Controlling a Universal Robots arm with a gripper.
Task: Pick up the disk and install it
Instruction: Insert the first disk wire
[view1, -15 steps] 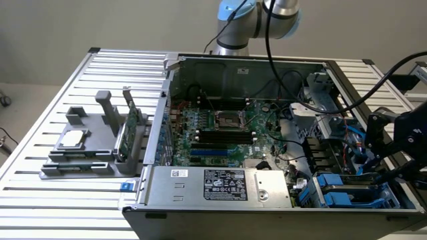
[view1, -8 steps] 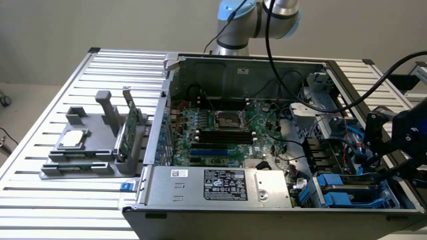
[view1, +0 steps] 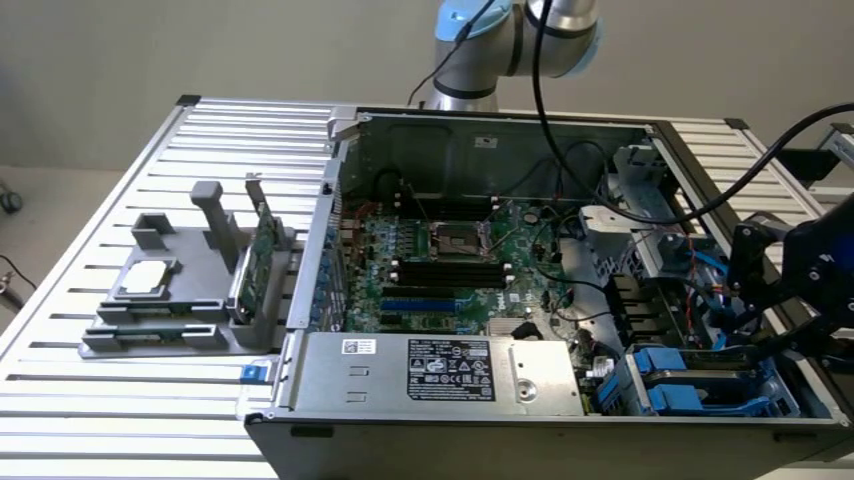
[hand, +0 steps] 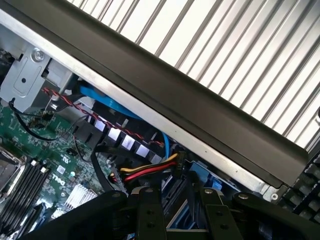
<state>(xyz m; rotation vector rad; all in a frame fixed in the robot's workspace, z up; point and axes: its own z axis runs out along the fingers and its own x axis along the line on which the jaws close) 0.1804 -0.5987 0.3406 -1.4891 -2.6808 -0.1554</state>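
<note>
Exterior view: the gripper (view1: 750, 335) hangs at three o'clock over the open computer case (view1: 534, 428), fingers partly apart, seemingly spread to span the disk (view1: 697, 384), which lies flat in the case's corner just below, at four o'clock.

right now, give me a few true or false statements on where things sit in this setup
1. The computer case is open, its motherboard exposed. True.
2. The gripper hangs over the grey fixture. False: it is at the case's end on the exterior view's right, near the blue-railed disk.
3. A green circuit card stands upright in that fixture. True.
4. The disk lies in the grey fixture. False: it sits inside the case's corner.
</note>
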